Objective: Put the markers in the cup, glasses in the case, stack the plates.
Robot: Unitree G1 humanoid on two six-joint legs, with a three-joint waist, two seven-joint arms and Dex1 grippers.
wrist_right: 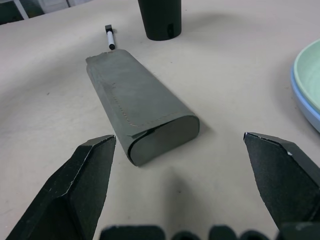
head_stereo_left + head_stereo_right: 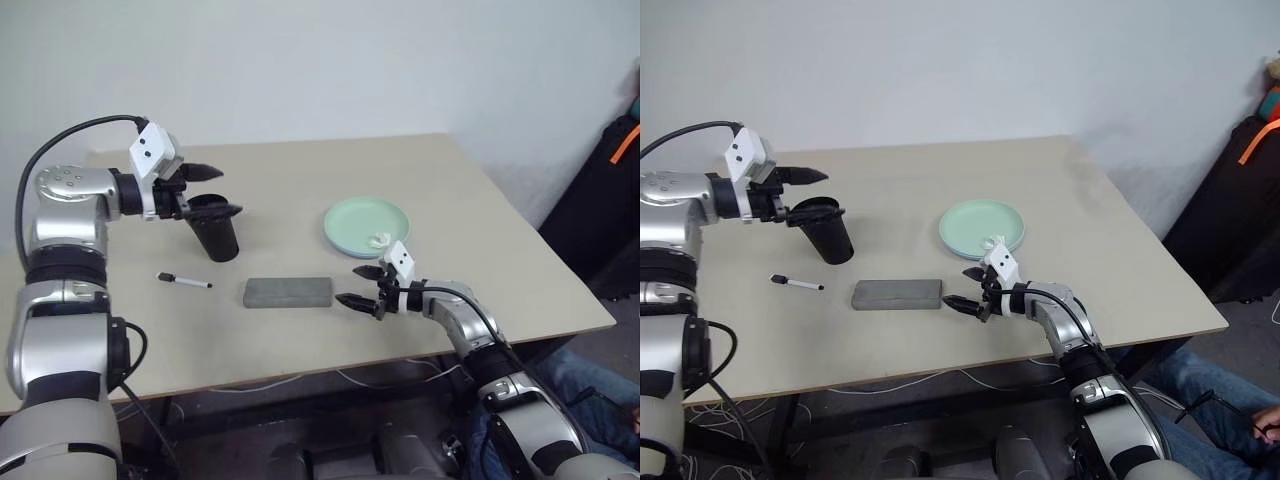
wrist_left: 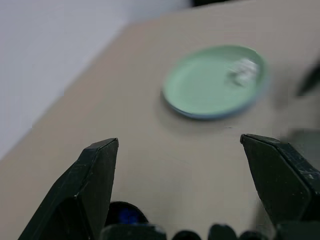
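My left gripper [image 2: 212, 190] hangs open just above the rim of the black cup [image 2: 217, 240] at the table's back left, holding nothing. In the left wrist view a dark round opening with a blue spot [image 3: 124, 216] sits low between its fingers. A black-capped marker [image 2: 185, 282] lies on the table in front of the cup. To its right lies the grey case [image 2: 287, 292], closed. My right gripper [image 2: 350, 285] is open, just off the case's right end. The mint plate [image 2: 360, 220] rests on the light blue plate [image 1: 303, 107]. The glasses are out of view.
A white crumpled scrap [image 2: 380, 240] lies on the mint plate's near edge. A black bag [image 2: 605, 200] stands past the table's right side. A person's legs in jeans [image 2: 1210, 385] show below the front right corner. Cables hang under the front edge.
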